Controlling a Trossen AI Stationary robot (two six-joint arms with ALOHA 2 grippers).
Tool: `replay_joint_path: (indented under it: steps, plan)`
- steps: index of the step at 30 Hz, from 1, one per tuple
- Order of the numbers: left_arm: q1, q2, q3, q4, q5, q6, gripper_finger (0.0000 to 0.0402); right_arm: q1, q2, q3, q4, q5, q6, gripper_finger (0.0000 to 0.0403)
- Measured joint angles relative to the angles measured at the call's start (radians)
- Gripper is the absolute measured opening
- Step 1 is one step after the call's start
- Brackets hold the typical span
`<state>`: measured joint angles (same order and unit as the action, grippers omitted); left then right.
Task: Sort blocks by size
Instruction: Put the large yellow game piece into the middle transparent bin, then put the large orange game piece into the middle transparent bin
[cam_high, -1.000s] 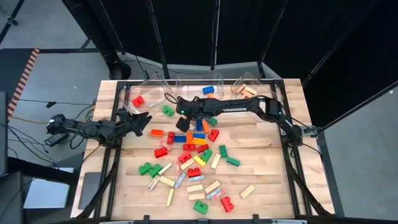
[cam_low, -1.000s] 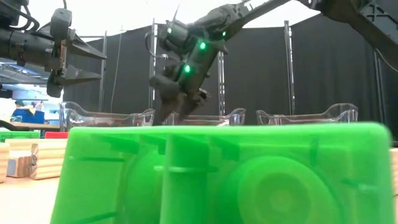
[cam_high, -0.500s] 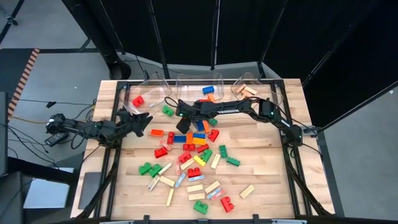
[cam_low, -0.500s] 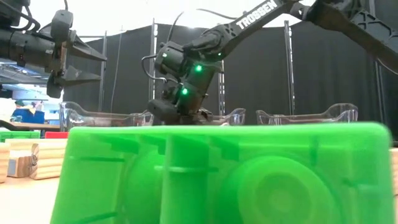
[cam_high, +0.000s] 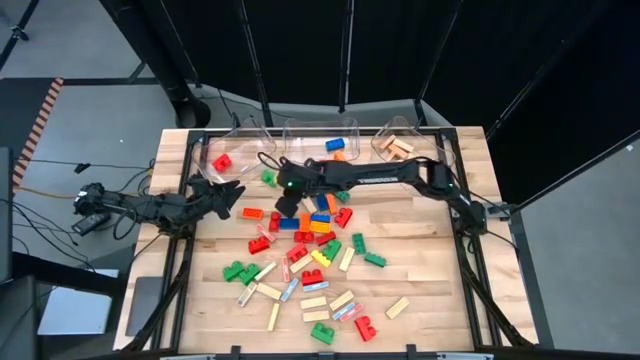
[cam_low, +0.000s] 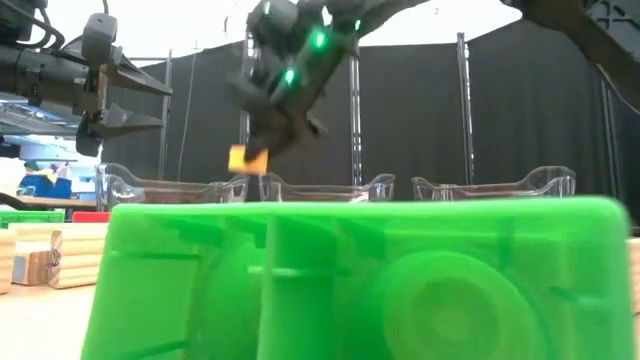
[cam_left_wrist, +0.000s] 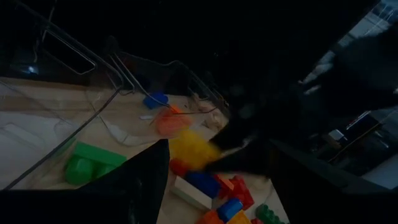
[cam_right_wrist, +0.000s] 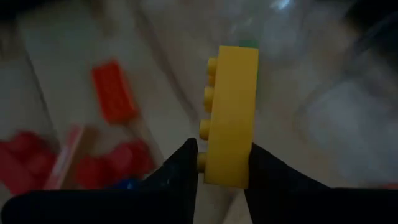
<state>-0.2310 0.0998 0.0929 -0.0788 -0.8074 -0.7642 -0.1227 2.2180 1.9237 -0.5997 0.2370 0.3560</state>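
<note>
A yellow brick (cam_right_wrist: 231, 115) is pinched between the fingers of the right gripper (cam_high: 284, 203), lifted clear above the far-left edge of the pile (cam_high: 310, 262). The left gripper (cam_high: 232, 197) hangs to the left over the table (cam_high: 430, 300), fingers spread and empty. For a clean drop, the brick should be carried level over the bins (cam_high: 315, 136) at the far edge, centred above the matching one and released low, clear of the rim.

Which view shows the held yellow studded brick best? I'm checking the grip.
The right wrist view: the yellow studded plastic brick stands in the middle of the frame, pinched in the right end effector. The low view shows it small; the left wrist view, blurred; overhead, it's hidden.
</note>
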Motion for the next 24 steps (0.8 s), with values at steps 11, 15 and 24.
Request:
replay_joint_path:
  steps: [11,15,24]
  plan:
    - [0.000,0.000,0.000,0.009,0.000,0.000,0.0269,-0.168,-0.099,0.006,-0.031,0.225,-0.142,0.0113]
    - [0.000,0.000,0.000,0.009,0.000,0.000,0.0269,-0.227,-0.094,0.003,-0.112,0.095,-0.047,0.0203]
    - [0.000,0.000,0.000,0.008,0.000,0.000,0.0269,-0.234,-0.110,-0.012,-0.308,-0.098,-0.126,0.0267]
